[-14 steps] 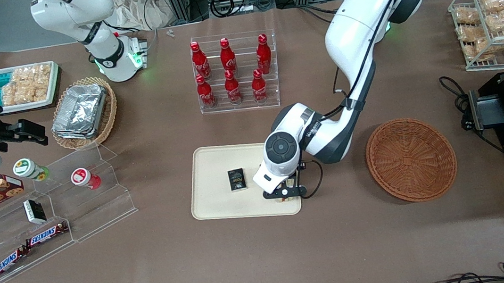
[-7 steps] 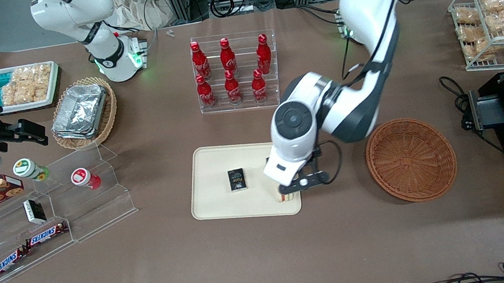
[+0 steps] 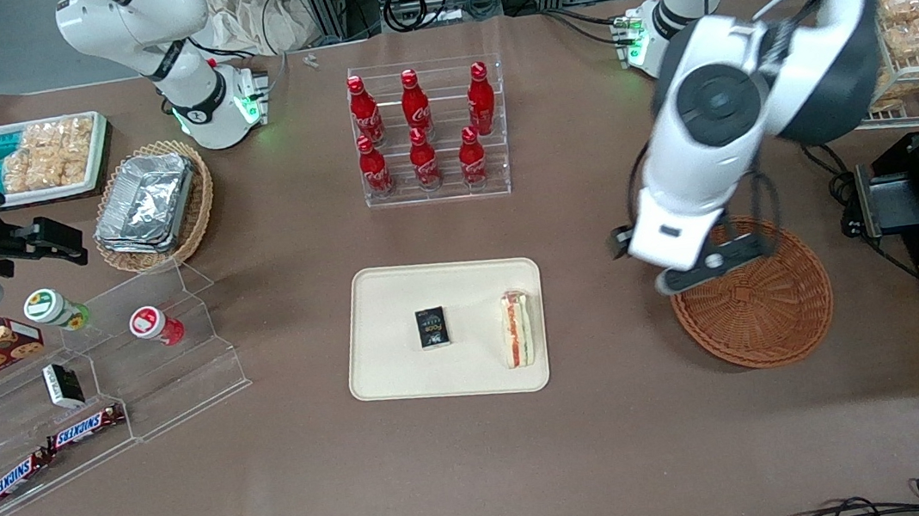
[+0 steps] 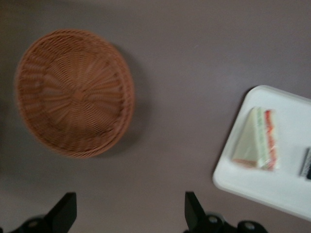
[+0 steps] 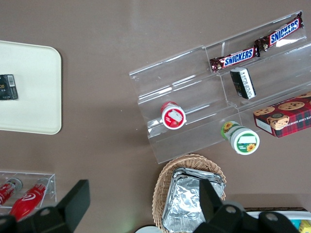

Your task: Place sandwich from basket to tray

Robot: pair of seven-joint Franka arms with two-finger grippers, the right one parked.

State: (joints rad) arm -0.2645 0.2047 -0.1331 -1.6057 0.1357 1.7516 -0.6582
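Retreat step: hand empty, sandwich delivered.

The hand (image 3: 707,264) hangs high above the basket's (image 3: 763,301) rim nearest the tray, fingers (image 4: 64,213) spread wide and holding nothing. The basket is empty. The sandwich (image 3: 517,329) lies flat on the tray (image 3: 393,361), just inside the rim nearest the basket, beside a small dark packet (image 3: 432,328). Judged best practice: withdraw at height, well clear of tray and worktop (image 3: 619,447).

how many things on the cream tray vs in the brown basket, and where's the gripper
sandwich on tray: 1
small black box on tray: 1
in basket: 0
gripper above the basket's rim, open, holding: 0
total: 2
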